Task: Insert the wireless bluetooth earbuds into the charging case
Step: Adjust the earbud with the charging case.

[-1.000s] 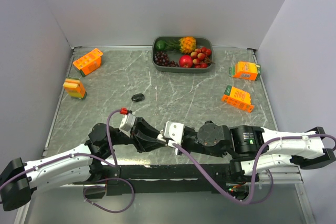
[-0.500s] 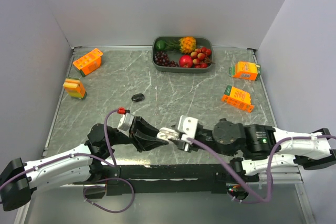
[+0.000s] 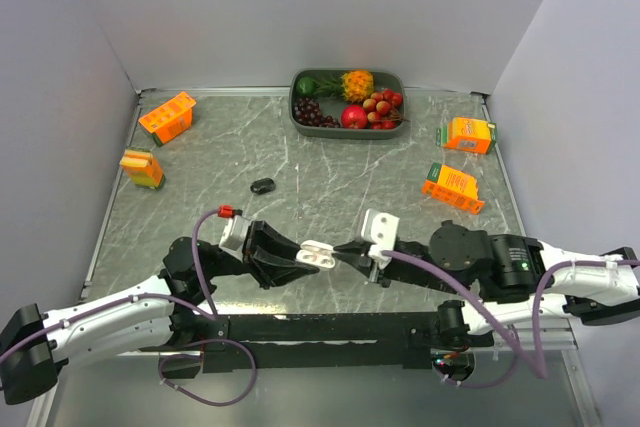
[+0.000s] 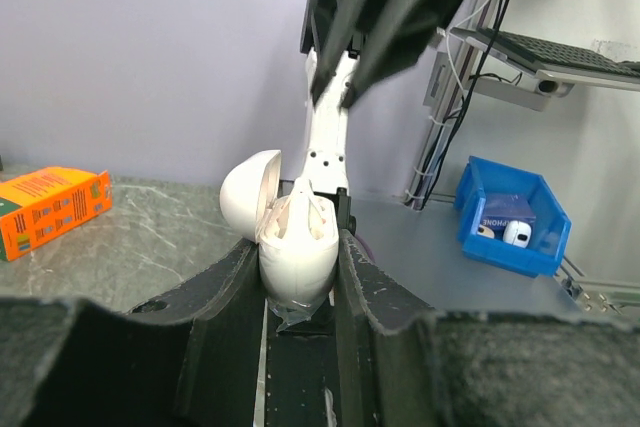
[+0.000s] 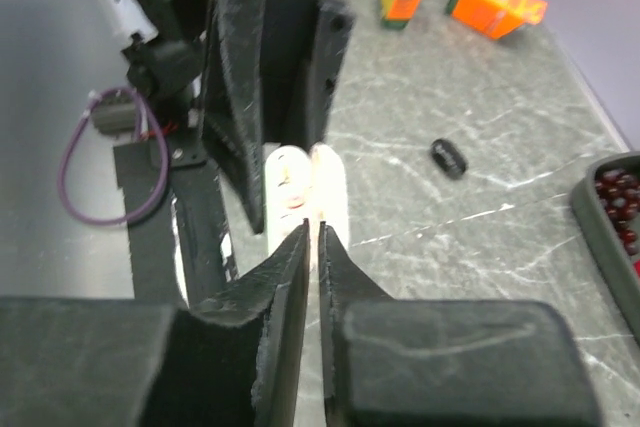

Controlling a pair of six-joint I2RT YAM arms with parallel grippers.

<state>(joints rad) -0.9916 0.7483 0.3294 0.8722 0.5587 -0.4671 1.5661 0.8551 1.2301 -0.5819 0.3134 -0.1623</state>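
A black earbud lies loose on the table as our left gripper clamps the open charging case and our right gripper, fingers nearly together, hovers just beside it; next, we judge, comes a careful pinch of that case.

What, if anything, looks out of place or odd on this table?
Nothing looks spilled or broken. A small black object lies alone on the table, apart from the open white case held in the left tool; it is too small to identify. The orange cartons sit scattered at mixed angles.
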